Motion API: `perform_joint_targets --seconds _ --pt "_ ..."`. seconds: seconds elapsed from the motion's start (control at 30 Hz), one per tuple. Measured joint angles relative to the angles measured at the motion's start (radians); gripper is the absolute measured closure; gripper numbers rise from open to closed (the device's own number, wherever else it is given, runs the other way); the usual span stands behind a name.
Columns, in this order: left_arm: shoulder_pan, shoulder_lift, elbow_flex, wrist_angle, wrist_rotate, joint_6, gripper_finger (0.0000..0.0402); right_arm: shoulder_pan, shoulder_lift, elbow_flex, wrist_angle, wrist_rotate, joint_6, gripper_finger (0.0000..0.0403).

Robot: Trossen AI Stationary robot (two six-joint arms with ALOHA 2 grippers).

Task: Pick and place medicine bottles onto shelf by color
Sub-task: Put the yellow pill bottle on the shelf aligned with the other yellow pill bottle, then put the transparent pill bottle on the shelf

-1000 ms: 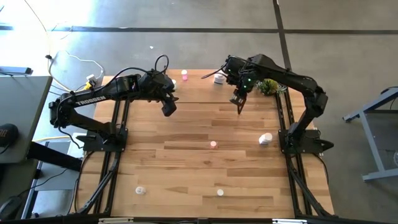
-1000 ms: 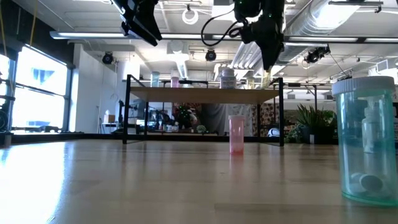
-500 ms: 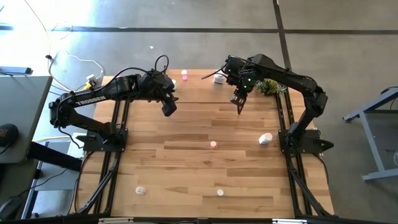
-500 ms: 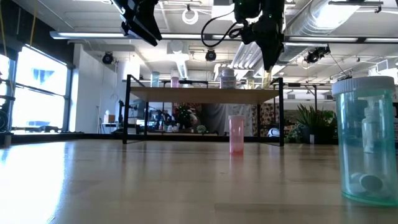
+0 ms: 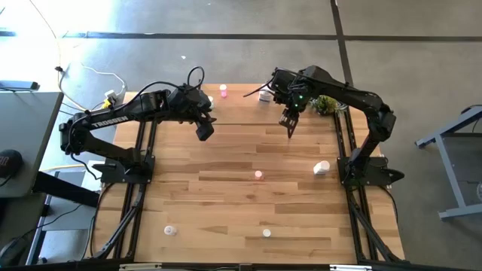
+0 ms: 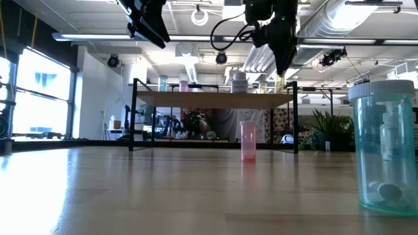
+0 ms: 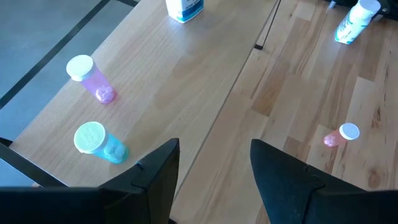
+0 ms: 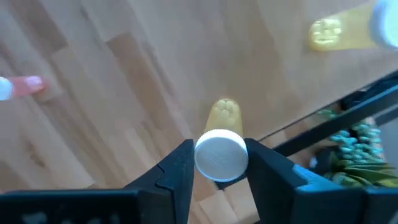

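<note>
The right gripper (image 8: pixel 221 163) grasps a yellow bottle (image 8: pixel 221 146) over the shelf (image 7: pixel 186 74), its body mostly hidden beneath its white cap, while the left gripper (image 7: pixel 214 168) hangs empty, fingers apart.

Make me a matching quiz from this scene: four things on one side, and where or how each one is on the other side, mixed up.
Things:
1. yellow bottle
2. teal bottle
3. plant
4. left gripper

Places or states:
A. open and empty
B. standing on the shelf
C. between the fingers of the right gripper
D. at the back right corner of the table

Pairs: 1-C, 2-B, 3-D, 4-A
</note>
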State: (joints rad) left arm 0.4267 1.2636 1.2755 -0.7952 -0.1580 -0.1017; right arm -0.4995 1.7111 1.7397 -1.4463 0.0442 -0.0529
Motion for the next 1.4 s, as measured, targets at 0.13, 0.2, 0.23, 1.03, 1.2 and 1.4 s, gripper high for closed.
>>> perform_joint_targets --seconds 0.13,0.2,0.23,1.03,1.2,1.4 --pt "0.000 0.000 0.000 0.000 0.001 0.000 0.0216 0.000 0.000 0.000 0.007 0.057 -0.001 0.0260" --pt "0.000 0.000 0.000 0.000 0.006 0.000 0.0216 0.000 0.000 0.000 0.016 0.062 -0.001 0.0252" --pt "0.000 0.000 0.000 0.000 0.013 0.001 0.0216 0.000 0.000 0.000 0.019 0.062 -0.001 0.0249" --pt "-0.058 0.000 0.000 -0.212 0.161 -0.209 0.0153 -0.004 -0.002 0.194 0.066 0.062 -0.033 0.0233" --pt "-0.186 -0.003 -0.040 -0.252 0.132 -0.268 0.0155 -0.015 -0.001 0.232 0.080 0.062 -0.035 0.0233" --pt "-0.358 -0.006 -0.115 -0.261 0.130 -0.408 0.0154 -0.030 -0.001 0.256 0.082 0.063 -0.007 0.0233"
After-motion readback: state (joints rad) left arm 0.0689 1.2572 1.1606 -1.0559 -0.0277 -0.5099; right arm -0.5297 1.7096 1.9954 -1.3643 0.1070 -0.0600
